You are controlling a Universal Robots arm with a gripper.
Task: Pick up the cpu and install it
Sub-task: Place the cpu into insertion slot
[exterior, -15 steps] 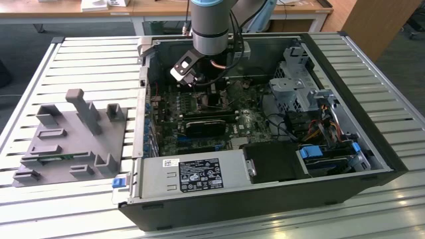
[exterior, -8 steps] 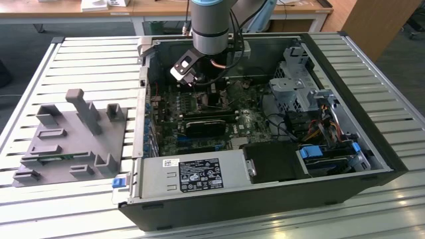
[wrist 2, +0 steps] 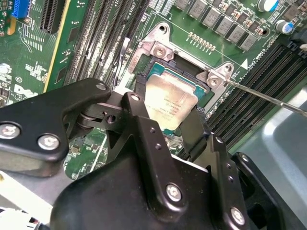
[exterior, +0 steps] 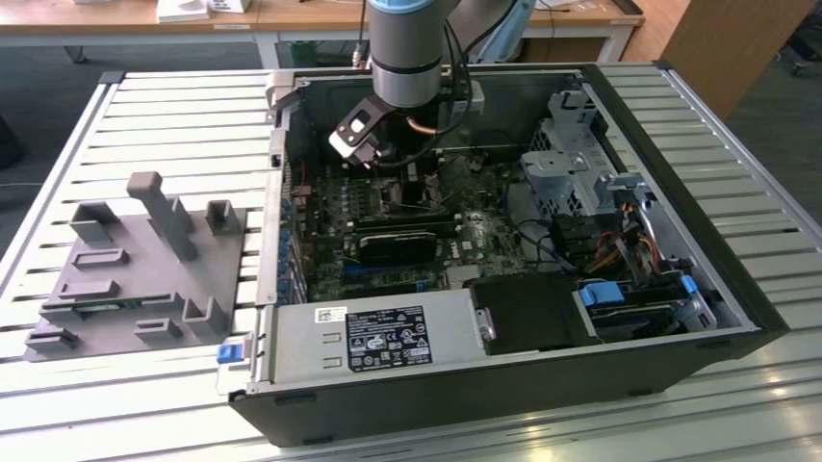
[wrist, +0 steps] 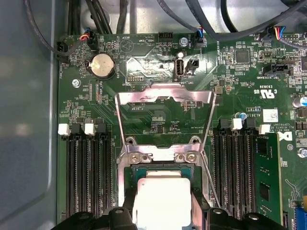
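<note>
The cpu, a flat square chip with a pale silver top, sits level over the open socket on the green motherboard. My gripper has its black fingers against two opposite edges of the cpu, so it is shut on the chip. Whether the chip is seated or just above the socket I cannot tell. The socket's silver load plate is flipped open, and its thin lever stands free. In the exterior view the gripper reaches down into the open computer case.
Black memory slots flank the socket. A black block lies just in front of it. A grey power supply, a drive cage and cable bundles crowd the case. A grey fixture stands on the slatted table at the exterior view's left.
</note>
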